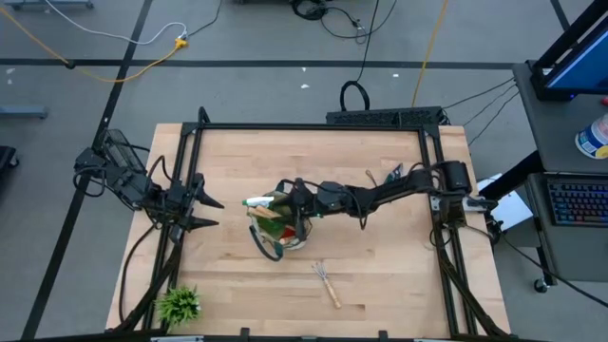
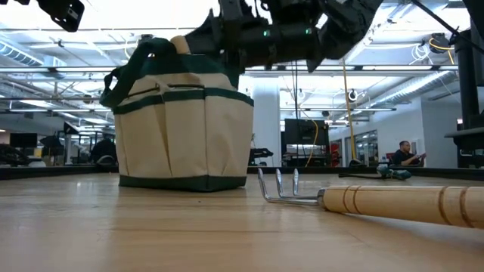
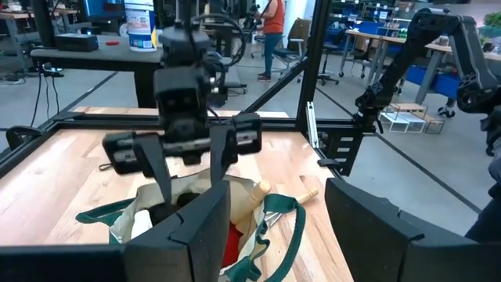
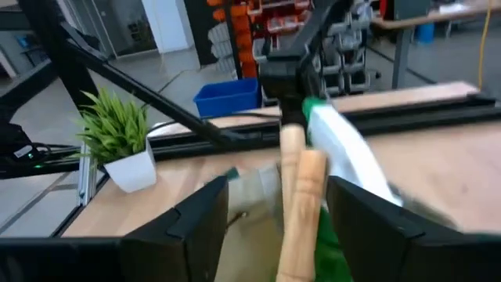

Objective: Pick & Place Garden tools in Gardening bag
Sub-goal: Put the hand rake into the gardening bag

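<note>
Even, shadowless overhead light falls across the pale wooden table (image 1: 380, 218) in the high view, with only faint soft shade under the arms. At table height, rows of bright ceiling strip lights (image 2: 423, 53) flare behind the gardening bag (image 2: 185, 125), leaving the arm above it in near-silhouette; the rake's wooden handle (image 2: 401, 204) lying closest to the lens is soft, and the hall behind is hazy. The right wrist view is the blurriest: two wooden handles (image 4: 301, 196) between the dark fingers smear with motion, as does the potted plant (image 4: 121, 137) beyond them. The left wrist view is crisp, with lines bowing toward its edges.
</note>
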`<state>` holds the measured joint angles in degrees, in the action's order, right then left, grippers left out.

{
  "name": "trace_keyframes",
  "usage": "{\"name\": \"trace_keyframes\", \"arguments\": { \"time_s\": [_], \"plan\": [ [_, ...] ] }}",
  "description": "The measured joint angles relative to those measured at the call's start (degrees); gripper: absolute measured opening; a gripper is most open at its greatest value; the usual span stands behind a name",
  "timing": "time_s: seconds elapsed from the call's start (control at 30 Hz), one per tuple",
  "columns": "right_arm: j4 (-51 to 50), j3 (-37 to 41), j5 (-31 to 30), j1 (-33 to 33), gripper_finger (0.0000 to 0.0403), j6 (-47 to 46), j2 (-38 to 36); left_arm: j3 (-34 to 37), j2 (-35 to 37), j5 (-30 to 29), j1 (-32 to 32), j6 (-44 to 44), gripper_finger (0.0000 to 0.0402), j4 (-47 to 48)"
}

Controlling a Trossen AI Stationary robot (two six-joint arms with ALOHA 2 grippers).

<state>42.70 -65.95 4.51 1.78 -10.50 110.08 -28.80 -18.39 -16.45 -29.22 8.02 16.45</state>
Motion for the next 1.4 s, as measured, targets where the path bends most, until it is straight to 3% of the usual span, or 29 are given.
{"name": "trace_keyframes", "arguments": {
  "time_s": [0.4, 0.8, 1.0, 1.4],
  "plan": [
    [-7.76, -0.02, 0.17, 0.52, 0.0212, 4.79, -10.58, 0.00, 0.00, 0.02, -0.01, -0.08, 0.0216, 0.00],
    [-27.48, -0.07, -0.05, 9.78, 0.0212, 9.76, -23.21, 0.00, 0.01, 0.02, 0.00, -0.12, 0.0216, 0.00],
    [-35.59, -0.09, -3.30, 15.81, 0.0212, 9.74, -24.82, 0.00, 0.02, 0.04, 0.01, 0.29, 0.0216, -0.02],
    [-45.77, -0.09, -3.19, 23.41, 0.0212, 12.36, -25.05, 0.00, 0.02, 0.04, 0.00, 1.59, 0.0216, -0.02]
  ]
}}
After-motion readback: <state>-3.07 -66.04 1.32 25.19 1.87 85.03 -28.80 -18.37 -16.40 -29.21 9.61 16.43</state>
